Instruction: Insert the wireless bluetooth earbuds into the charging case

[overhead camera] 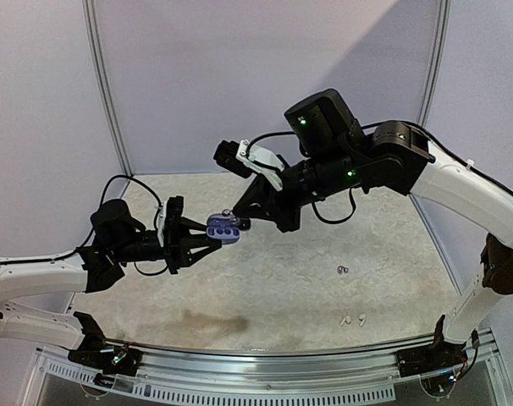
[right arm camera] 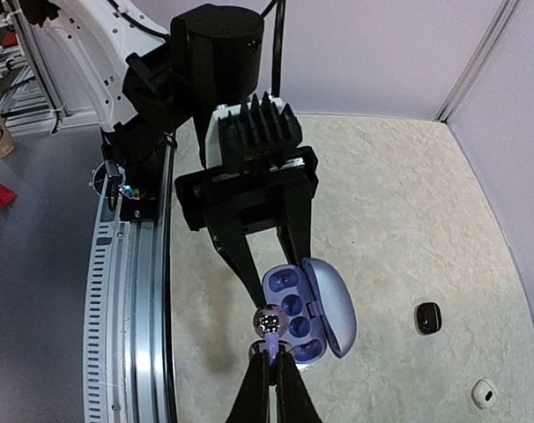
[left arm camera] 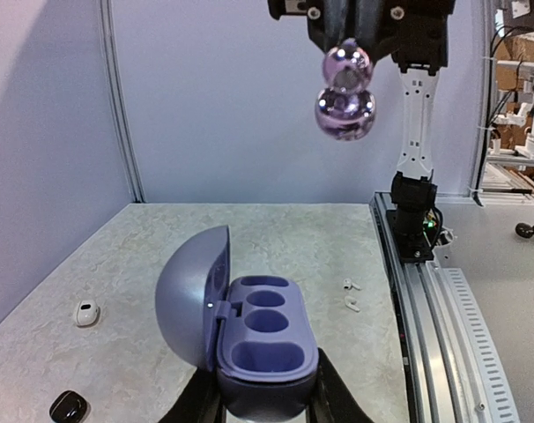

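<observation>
My left claw (left arm camera: 267,401) grips the open charging case (left arm camera: 267,352) above the worktop's (left arm camera: 276,238) left half, my right claw (right arm camera: 269,357) pinched shut on a purplish earbud (right arm camera: 270,322) nearby; released tilted or off-centre, it could glance off the case and fall.

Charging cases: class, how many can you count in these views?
3. An open purple plastic charging case is gripped in the left claw; a small white rounded case and a small black rounded case lie on the beige tabletop. More may be hidden.
</observation>
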`<state>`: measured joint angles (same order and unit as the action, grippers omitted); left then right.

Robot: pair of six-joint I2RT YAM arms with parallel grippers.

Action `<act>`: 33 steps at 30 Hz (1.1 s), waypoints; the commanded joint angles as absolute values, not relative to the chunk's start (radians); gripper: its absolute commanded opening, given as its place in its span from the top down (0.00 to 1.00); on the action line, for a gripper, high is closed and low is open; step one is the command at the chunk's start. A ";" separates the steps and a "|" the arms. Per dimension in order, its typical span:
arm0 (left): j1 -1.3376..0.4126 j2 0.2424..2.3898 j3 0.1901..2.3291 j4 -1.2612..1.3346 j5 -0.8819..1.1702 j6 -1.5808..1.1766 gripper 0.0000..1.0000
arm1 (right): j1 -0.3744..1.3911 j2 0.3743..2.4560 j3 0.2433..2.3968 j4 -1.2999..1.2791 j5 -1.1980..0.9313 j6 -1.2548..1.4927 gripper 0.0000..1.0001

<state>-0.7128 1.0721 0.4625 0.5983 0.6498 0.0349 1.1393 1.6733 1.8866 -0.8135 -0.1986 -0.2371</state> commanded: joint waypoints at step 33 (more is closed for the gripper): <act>-0.709 1.081 0.461 0.647 0.693 0.064 1.00 | 1.182 1.896 2.016 -1.031 -0.005 -0.497 0.98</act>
<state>-0.7128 1.0817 0.4583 0.5980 0.6689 0.0521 1.1660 1.8565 2.0083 -0.9745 -0.0353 -0.4580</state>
